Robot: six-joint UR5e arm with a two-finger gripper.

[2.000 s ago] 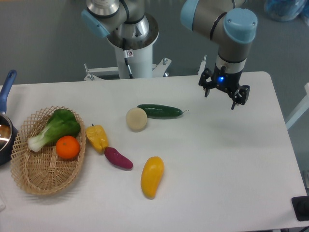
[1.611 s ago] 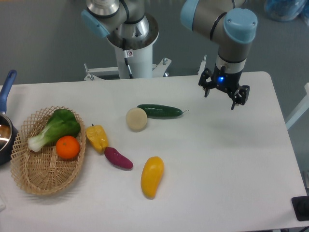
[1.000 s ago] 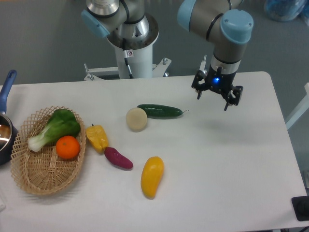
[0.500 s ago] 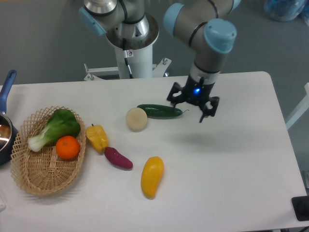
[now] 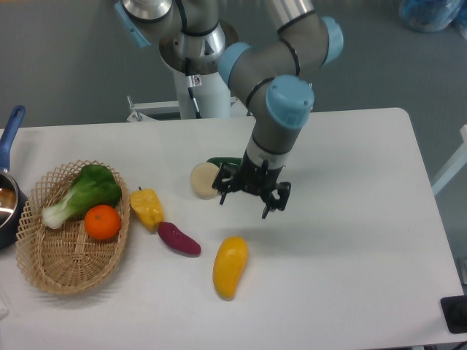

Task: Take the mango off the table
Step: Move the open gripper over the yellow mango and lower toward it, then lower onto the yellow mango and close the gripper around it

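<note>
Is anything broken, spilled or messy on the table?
Nothing stands out. The mango, purple sweet potato, yellow pepper and pale round thing lie whole on the table, and the basket sits upright.

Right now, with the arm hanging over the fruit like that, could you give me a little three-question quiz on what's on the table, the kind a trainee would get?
1. True or false: the end effector is already holding the mango.
2. Which item lies in the wicker basket beside the green leafy vegetable? A. the purple sweet potato B. the orange C. the yellow bell pepper
3. Fill in: the end effector partly hides a long dark green ______ lying behind the pale round item.

Key: 1. False, it hangs above the table, open and apart from the mango. 2. B. 3. cucumber.
</note>
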